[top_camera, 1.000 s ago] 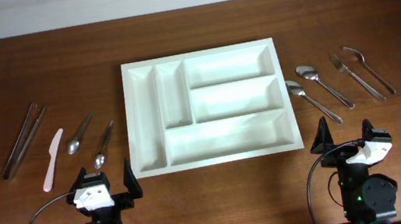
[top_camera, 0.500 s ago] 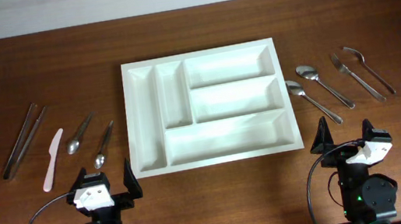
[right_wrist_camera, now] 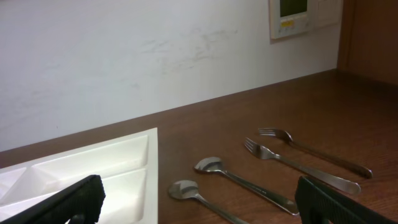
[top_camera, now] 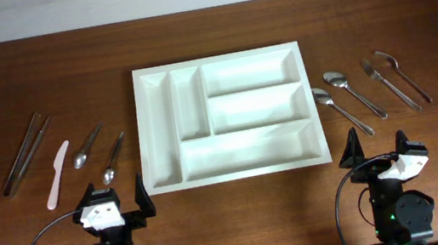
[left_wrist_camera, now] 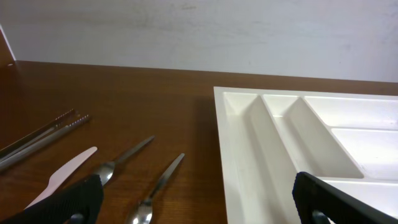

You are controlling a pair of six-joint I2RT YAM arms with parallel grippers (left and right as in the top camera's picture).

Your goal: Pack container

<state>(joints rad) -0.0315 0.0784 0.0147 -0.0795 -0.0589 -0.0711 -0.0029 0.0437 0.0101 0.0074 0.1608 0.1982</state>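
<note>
The container, a white tray with five compartments, lies in the middle of the table with nothing in it. My left gripper stands open near the front edge, just left of the tray's near corner. In the left wrist view the left gripper holds nothing, with the container ahead on the right. My right gripper is open off the tray's near right corner. Nothing sits between the fingers of the right gripper, and the container lies ahead on the left.
Left of the tray lie metal tongs, a pale plastic knife and two small spoons. To the right lie two spoons and two forks. A wall stands behind.
</note>
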